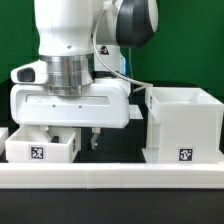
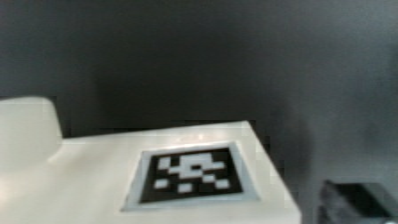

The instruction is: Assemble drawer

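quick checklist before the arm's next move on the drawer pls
1. End effector low beside the small tray: ok.
2. Jaws open or shut: open, though the tray hides part of them.
3. Tray gripped: no.
4. Cube casing upright and apart from the tray: ok.
5. Tag in the wrist view: ok, whole but blurred.
6. Border wall apart from the end effector: ok.

— What is hidden on the exterior view's left of the casing [image 1: 185, 122]?
— The gripper [image 1: 75, 133] is partly masked by a tray [image 1: 40, 148]; its jaws are open.
— And in the wrist view?
— A tagged white part [image 2: 191, 172] is blurred and cropped.
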Tool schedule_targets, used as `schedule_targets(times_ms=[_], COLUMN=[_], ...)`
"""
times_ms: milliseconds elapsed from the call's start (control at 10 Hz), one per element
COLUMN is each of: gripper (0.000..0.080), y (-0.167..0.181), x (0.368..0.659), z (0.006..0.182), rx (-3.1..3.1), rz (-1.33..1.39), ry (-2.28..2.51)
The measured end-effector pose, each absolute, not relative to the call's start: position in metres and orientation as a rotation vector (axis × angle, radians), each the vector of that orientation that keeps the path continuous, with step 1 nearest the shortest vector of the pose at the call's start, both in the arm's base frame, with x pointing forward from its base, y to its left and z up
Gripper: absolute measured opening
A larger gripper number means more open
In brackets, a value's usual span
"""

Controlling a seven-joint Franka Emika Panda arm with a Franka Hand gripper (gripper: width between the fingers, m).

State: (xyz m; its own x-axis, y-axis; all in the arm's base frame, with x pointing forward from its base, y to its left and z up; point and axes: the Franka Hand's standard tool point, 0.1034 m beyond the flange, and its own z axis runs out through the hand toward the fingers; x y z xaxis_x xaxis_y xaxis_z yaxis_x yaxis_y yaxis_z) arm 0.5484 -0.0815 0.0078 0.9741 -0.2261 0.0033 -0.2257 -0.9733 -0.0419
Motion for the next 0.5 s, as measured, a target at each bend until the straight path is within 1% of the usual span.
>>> schedule_targets(times_ms=[200, 300, 400, 500], gripper=[0.0252, 0.0078, 0.0078, 0.0041], y=[-0.0818, -0.0820, -0.0822, -0.0822], x=[0.5482, 0.5482, 0.5483, 0.5485], z=[0.0074, 0.0074, 0.0076, 0.0077], rx=[-3.080, -3.080, -3.080, -3.080], rz=[-0.012, -0.012, -0.012, -0.013], ry=[0.353, 0.354, 0.355, 0.354])
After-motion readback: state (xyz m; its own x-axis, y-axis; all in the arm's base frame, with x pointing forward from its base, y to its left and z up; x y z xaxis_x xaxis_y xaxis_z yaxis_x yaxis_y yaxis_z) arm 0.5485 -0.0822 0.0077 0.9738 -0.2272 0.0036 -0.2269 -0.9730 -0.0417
